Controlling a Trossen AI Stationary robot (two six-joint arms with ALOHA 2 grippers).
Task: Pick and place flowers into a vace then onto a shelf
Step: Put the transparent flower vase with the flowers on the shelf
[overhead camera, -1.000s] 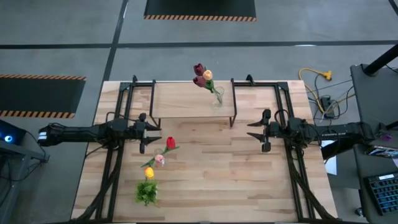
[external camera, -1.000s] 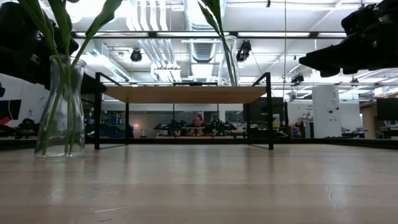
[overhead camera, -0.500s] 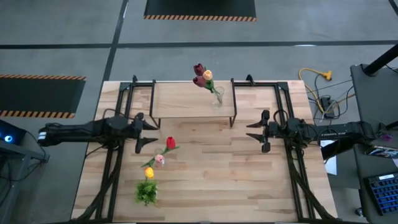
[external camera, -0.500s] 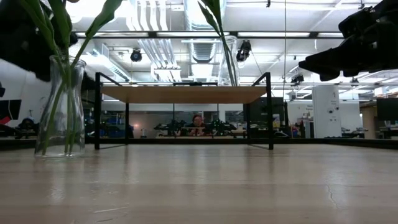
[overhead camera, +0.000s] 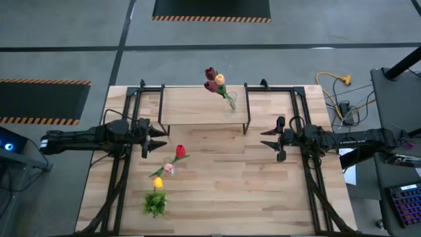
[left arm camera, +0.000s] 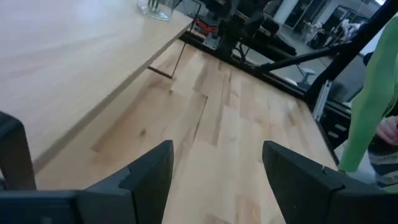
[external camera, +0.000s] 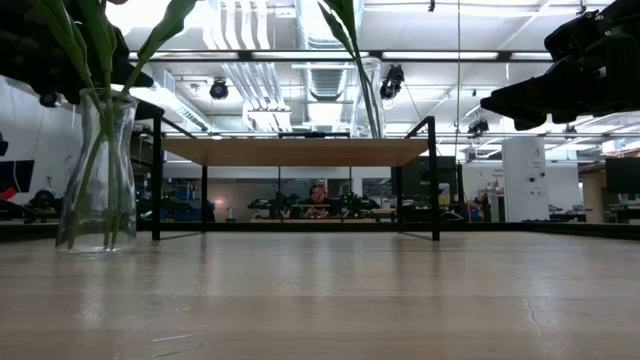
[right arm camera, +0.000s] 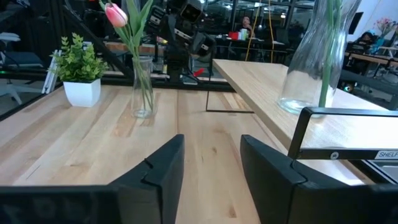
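L gripper w/ fingers spread, left-centre of the high view, near 2nd vase of flowers on bench: approach level, pinch glass low, lift upright to shelf; R gripper spread, idle centre-right.

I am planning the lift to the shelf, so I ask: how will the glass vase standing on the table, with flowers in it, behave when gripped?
The vase is clear, smooth glass, so it is probably slippery and fragile. It is tall and narrow, and its flowers rise far above the rim, so it may tip if pushed high up.
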